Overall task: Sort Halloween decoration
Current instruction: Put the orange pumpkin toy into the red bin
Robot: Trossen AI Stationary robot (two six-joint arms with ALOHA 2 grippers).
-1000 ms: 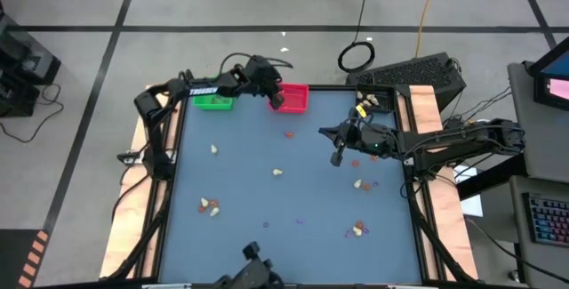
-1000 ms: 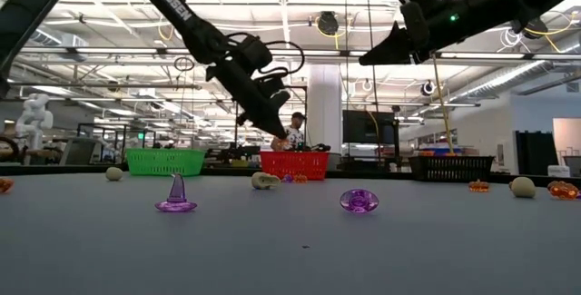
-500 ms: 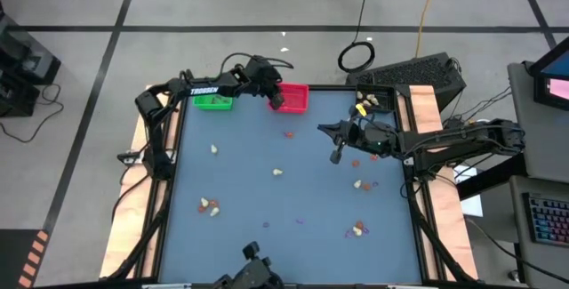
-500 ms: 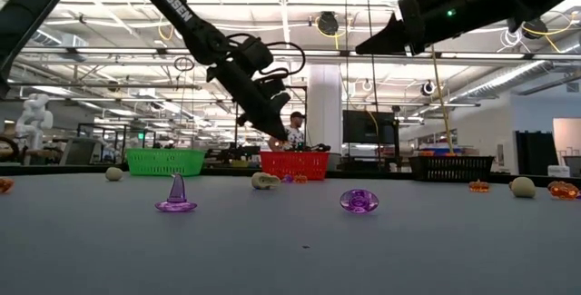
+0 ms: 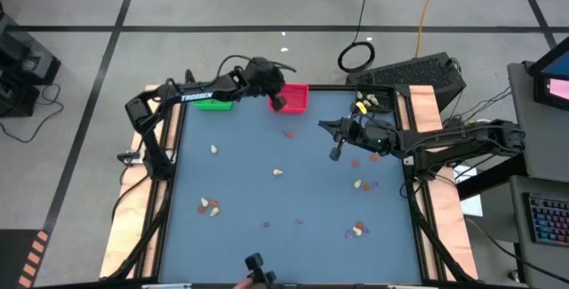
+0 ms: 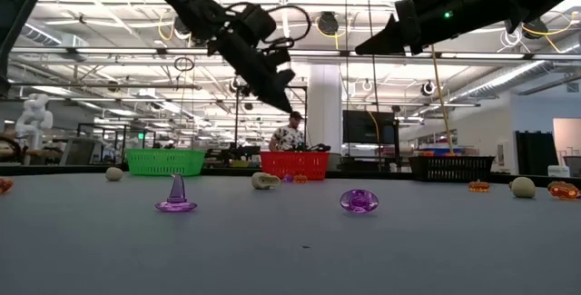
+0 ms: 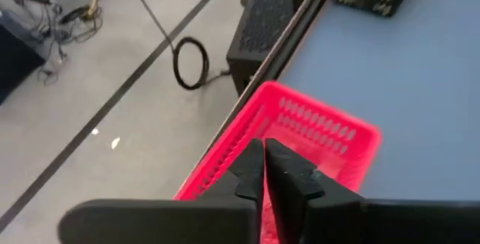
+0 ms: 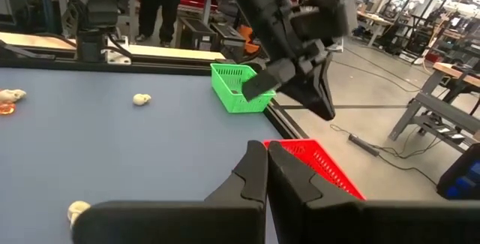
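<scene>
The left hand hangs closed and empty over the red tray; the trinkets lie scattered on the counter; the closed, empty right hand is nearer the orange ones.

White "TROSSEN" lettering on the left arm

Both arms hang raised above the table, jaws closed.
</scene>
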